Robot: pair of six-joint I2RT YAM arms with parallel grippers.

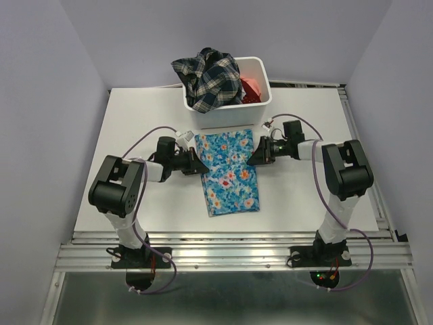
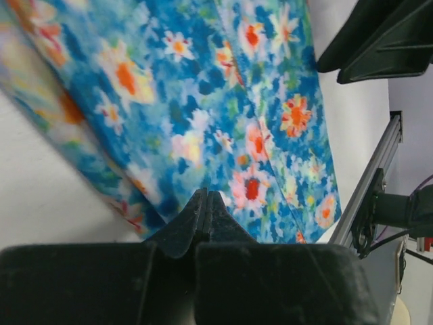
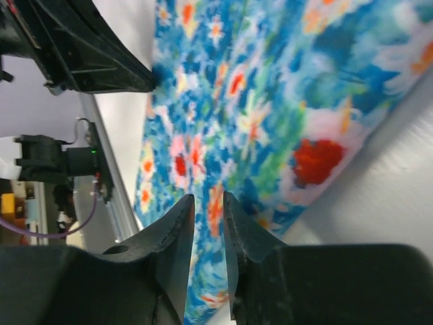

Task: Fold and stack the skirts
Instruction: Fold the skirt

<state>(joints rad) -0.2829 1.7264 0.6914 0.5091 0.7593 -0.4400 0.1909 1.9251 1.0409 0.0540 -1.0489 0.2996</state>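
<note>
White counter (image 1: 128, 128) stretches open on either side of the arms, bounded by lavender walls (image 1: 47, 68) and a metal rail (image 1: 230, 238) along the near edge. Mid-counter, the left tool (image 1: 201, 166) has its fingertips pressed together at the left edge of the folded blue floral skirt (image 1: 230, 177); I cannot tell whether it pinches cloth. Opposite it, the right tool (image 1: 252, 160), its fingers parted by a narrow slit, meets the skirt's right edge. Just beyond the far edge, a white bin (image 1: 262, 103) holds a dark plaid skirt (image 1: 206, 81) and a coral-red skirt (image 1: 252, 87).

White table (image 1: 135, 122) between pale lavender walls (image 1: 40, 101), aluminium rails (image 1: 237, 247) along front.
</note>
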